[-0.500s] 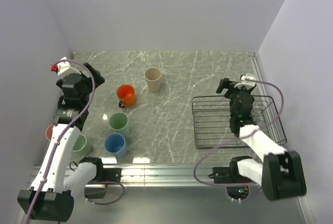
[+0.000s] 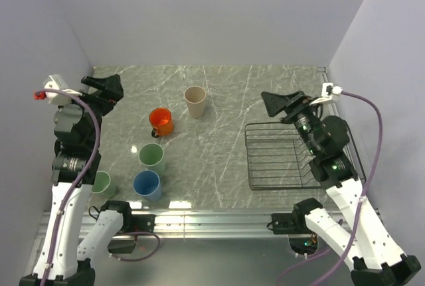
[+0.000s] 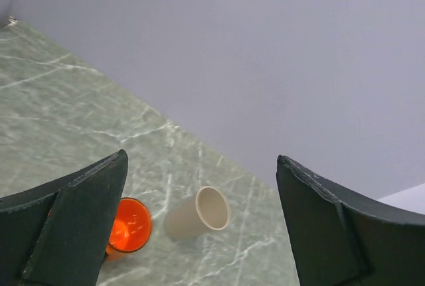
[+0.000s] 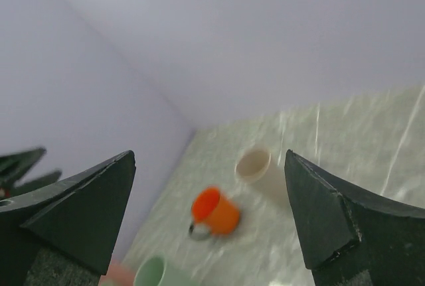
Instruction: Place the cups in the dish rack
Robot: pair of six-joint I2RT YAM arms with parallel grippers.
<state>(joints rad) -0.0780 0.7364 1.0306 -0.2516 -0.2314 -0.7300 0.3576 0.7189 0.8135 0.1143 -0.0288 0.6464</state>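
L gripper (image 2: 111,91) aloft, open, R gripper (image 2: 267,103) too

The dish rack (image 2: 250,160) lies right of centre. Well left of it — rear cup (image 2: 195,102) uppermost, mug (image 2: 161,121) at its lower left, middle cup (image 2: 152,157) below, near cup (image 2: 147,184) lower still, edge cup (image 2: 101,183) leftmost.

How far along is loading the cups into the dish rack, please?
Nothing is loaded yet: the dish rack stands empty. Nothing is in hand: the left gripper and right gripper are both open. Left to load: the beige cup, orange mug, blue cup, green cup, second green cup and red cup, all on the table.
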